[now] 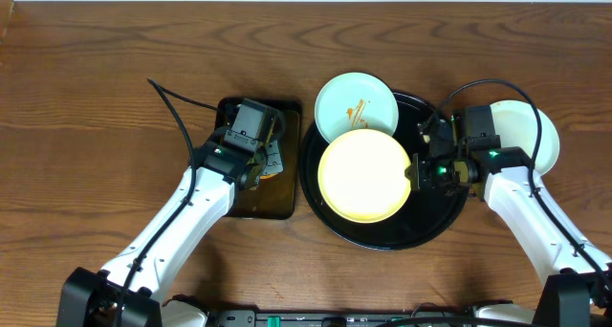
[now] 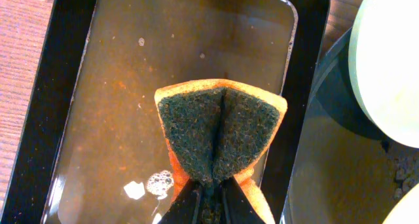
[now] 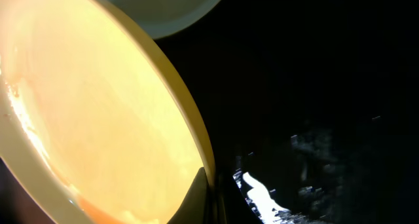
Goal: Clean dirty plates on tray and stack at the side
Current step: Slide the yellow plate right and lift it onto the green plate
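1. Left of centre in the overhead frame, my left end effector (image 2: 209, 188) is clamped on a folded orange sponge (image 2: 219, 129). It hangs above the small rectangular black tray (image 2: 72, 86), which holds brownish water.
2. At centre, the round black tray (image 1: 382, 243) sits on the wooden table (image 1: 96, 78).
3. A sauce-streaked mint plate (image 1: 356, 105) lies across its upper rim.
4. The yellow plate (image 1: 363, 174) hangs over the tray's middle, overlapping the mint one.
5. My right end effector (image 1: 418, 171) pinches the yellow plate's right rim.
6. At right, a pale plate (image 1: 516, 126) rests on the table beside the tray, partly under my right arm.

One plate sits on the tray (image 1: 382, 237), one is held above it, one beside it.
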Controlling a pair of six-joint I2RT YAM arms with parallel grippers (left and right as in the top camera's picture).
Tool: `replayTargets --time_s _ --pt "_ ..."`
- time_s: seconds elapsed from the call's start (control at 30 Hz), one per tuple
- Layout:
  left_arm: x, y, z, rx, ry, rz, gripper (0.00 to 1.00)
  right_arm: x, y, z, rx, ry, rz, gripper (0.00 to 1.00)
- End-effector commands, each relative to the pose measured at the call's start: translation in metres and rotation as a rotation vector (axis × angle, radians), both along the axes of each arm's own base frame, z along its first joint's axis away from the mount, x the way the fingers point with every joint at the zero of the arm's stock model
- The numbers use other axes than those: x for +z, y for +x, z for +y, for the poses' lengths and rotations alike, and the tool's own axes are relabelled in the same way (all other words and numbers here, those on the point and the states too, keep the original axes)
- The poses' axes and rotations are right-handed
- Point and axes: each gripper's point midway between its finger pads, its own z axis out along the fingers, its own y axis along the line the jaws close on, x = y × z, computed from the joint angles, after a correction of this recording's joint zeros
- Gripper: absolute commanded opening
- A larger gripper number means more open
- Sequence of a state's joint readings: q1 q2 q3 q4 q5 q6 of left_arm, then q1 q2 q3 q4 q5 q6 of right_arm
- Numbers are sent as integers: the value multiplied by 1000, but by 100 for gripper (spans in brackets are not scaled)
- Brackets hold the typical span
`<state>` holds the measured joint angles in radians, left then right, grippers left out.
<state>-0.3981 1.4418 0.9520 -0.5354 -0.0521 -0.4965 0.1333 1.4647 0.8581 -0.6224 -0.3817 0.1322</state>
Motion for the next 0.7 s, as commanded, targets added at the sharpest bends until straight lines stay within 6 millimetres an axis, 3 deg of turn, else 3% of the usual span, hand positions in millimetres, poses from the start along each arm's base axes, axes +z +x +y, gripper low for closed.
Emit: replayTargets --time_s 0.0,0.13,0.3,0.47,0.67 --pt "-6 -3 5 0 22 12 8 11 16 -16 -26 -106 -91 1" --pt "-6 -3 5 0 22 12 8 28 32 -41 -93 -235 -192 1" --pt "-6 -3 5 0 22 12 8 69 47 -68 -175 -379 -333 1" --pt "-6 -3 5 0 21 11 8 103 52 -86 -198 -545 -448 1" --pt "-5 -1 4 0 19 5 8 123 49 -96 -153 -823 -520 1"
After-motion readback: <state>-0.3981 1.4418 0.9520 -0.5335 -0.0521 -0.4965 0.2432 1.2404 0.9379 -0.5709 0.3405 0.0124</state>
